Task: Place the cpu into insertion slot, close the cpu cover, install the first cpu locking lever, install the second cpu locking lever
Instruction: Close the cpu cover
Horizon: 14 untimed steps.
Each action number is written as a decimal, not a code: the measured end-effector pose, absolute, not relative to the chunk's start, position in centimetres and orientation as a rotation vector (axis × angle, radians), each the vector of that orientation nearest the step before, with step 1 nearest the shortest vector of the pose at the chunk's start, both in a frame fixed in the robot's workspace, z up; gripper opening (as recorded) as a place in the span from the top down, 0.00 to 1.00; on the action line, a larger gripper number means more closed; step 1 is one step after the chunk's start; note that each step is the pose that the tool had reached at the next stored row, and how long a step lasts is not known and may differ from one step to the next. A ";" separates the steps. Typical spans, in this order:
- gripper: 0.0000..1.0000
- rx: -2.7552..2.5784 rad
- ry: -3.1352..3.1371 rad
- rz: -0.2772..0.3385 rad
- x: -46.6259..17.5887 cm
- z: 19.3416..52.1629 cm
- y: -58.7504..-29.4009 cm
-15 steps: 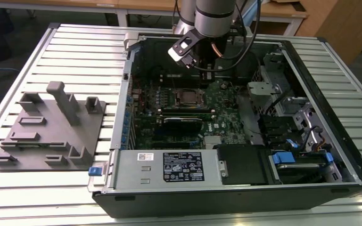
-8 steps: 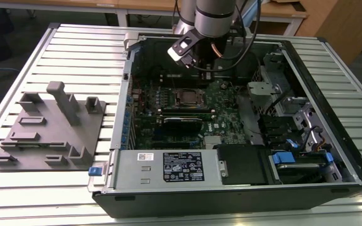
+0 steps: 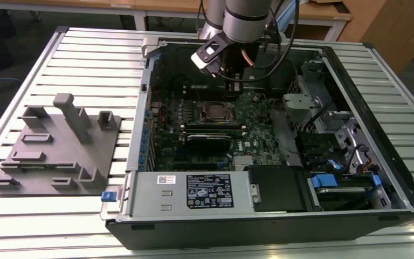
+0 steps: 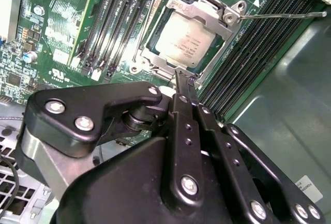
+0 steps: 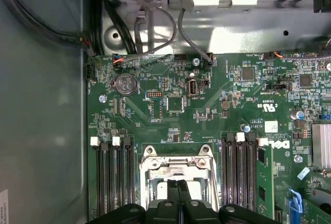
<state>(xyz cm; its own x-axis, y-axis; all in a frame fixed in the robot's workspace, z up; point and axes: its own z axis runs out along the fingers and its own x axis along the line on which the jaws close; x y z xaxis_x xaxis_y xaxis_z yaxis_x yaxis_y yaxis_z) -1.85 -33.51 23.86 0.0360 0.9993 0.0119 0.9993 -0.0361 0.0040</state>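
Cpu [image 4: 181, 38], dull silvery square, framed by thin metal cpu cover [image 4: 207, 11]

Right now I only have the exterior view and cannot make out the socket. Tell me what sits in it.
Observer: In the second wrist view the cpu lies in the insertion slot, silvery top up.
Operator: Report the cover.
Observer: The cpu cover lies down flat, framing the chip.
Operator: Give me the pincer.
Observer: The pincer is shut, its tips right at the socket's edge. A thin locking lever juts out over the memory slots.
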 end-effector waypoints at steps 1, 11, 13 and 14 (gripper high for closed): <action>0.90 -2.257 -2.177 -0.018 -1.9 23.9 -33.5; 0.90 -2.257 -2.177 -0.018 -3.4 23.4 -33.5; 0.90 -2.257 -2.177 -0.018 -3.7 23.2 -33.5; 0.90 -2.257 -2.177 -0.018 -3.8 23.1 -33.5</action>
<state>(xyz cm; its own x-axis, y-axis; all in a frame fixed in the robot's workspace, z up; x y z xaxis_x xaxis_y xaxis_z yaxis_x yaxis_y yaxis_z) -3.81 -33.51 23.12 0.0360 0.9993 0.0120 0.9993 -0.0360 0.0042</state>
